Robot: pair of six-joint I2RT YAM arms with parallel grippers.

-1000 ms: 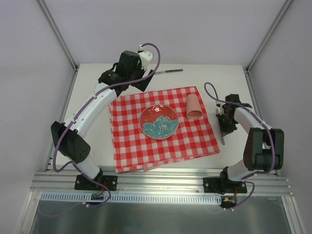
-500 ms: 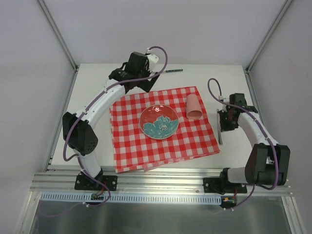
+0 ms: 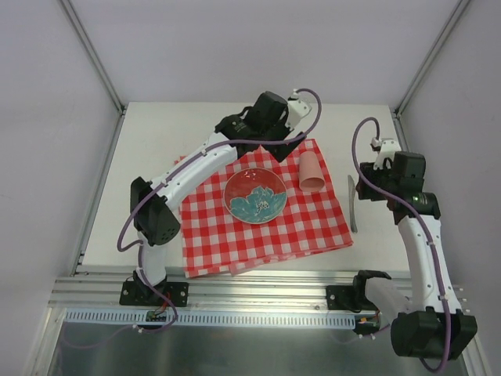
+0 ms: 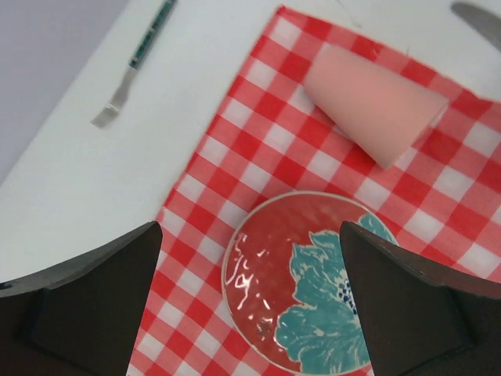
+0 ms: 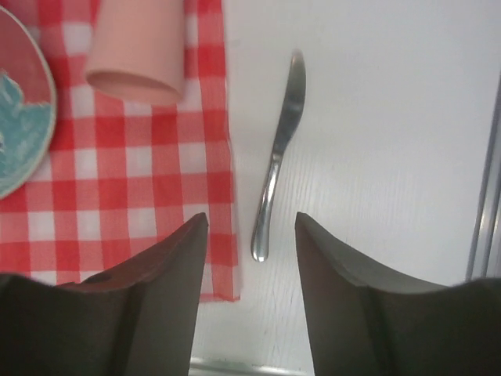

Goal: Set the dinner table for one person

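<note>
The left gripper [image 4: 249, 235] hangs over the plate [image 4: 305, 290], fingers spread wide and empty. The fork [image 4: 133, 66] lies on the bare dinner table [image 4: 70, 180], off the cloth and out beyond one finger, its long axis slanting away. This arm is the farther one. The knife [image 5: 278, 164] lies lengthwise ahead, between the right gripper's [image 5: 250, 223] parted, empty fingers.

The dinner table [image 3: 149, 149] lies flat, off-white, rectangular; aluminium rail [image 3: 258, 294] along its near edge.
</note>
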